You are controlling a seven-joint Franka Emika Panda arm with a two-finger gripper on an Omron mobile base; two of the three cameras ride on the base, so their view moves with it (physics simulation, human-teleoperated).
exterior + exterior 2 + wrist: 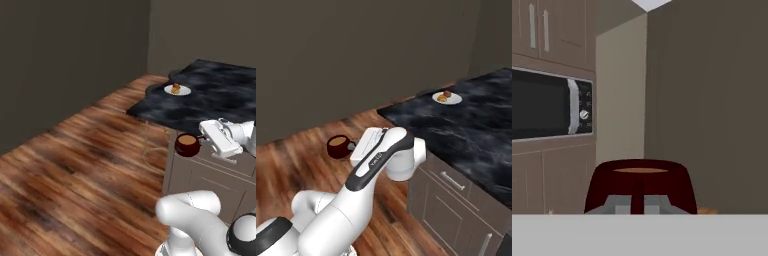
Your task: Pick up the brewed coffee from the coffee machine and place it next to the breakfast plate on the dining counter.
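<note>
Pincer (201,142) clamped on brewed coffee (187,145) handle, breakfast plate (177,90) well apart

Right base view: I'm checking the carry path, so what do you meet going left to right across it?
Brewed coffee, gripper shut on its handle, the arm's white forearm, then the breakfast plate far back on the dining counter.
</note>
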